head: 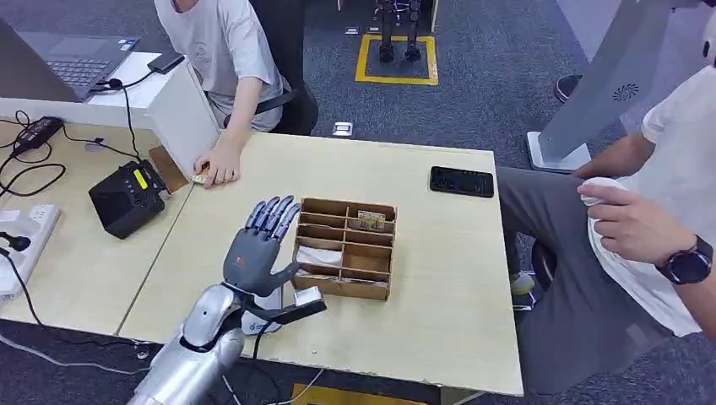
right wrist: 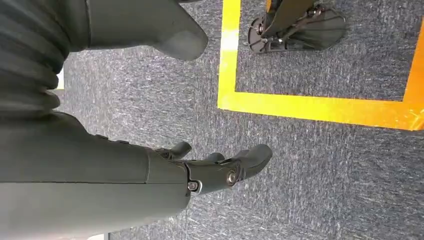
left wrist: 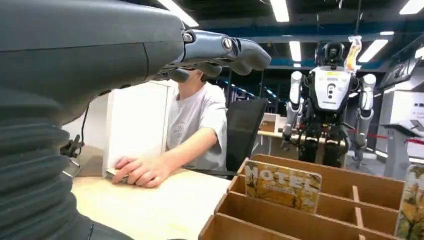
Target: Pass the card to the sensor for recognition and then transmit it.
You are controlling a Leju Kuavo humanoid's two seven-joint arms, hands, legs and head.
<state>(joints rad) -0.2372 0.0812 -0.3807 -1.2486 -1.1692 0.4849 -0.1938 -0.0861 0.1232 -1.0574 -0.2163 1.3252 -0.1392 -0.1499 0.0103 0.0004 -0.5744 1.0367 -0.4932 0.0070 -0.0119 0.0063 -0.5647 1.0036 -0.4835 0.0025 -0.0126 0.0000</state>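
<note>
- The card [head: 371,220] is standing on edge in a back slot of the wooden tray [head: 344,285]; it's looking thin, stiff, light and probably slick.
- I'd be pinching its exposed upper edge.
- The left hand [head: 257,249] is hovering at the tray's 9 o'clock, fingers apart, holding nothing.
- The right hand [right wrist: 220,167] is hanging over carpet, fingers nearly straight, empty.
- The black sensor [head: 127,197] is sitting out at the tray's 10 o'clock.

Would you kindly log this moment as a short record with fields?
left hand: open, fingers apart, raised beside the wooden organizer
right hand: holds nothing, hangs over grey carpet
card: upright in a far compartment of the organizer
person's hand: resting on the table at a white box
phone: flat near the far edge
</note>
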